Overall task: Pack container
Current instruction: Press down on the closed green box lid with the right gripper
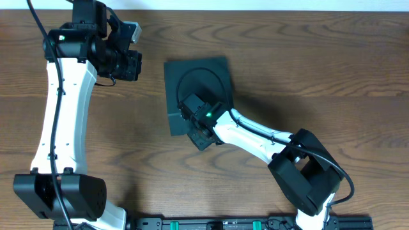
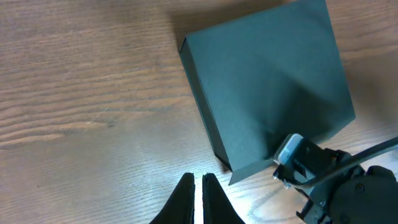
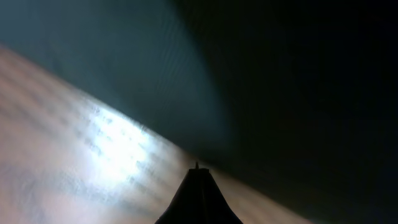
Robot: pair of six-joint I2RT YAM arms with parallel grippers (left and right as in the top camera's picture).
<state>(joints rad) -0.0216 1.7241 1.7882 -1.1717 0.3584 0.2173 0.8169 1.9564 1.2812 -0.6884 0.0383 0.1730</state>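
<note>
Container (image 1: 214,70) just beside right tool (image 3: 197,173)

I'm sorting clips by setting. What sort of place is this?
Probably a robotics lab or test bench: a white-and-black left arm and right arm work at a wood-grain table, a black rail runs along its near edge, and a dark teal container is the workpiece.

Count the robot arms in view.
2. The left arm stands left of the box; the right arm reaches from lower right to the box's near edge.
</note>
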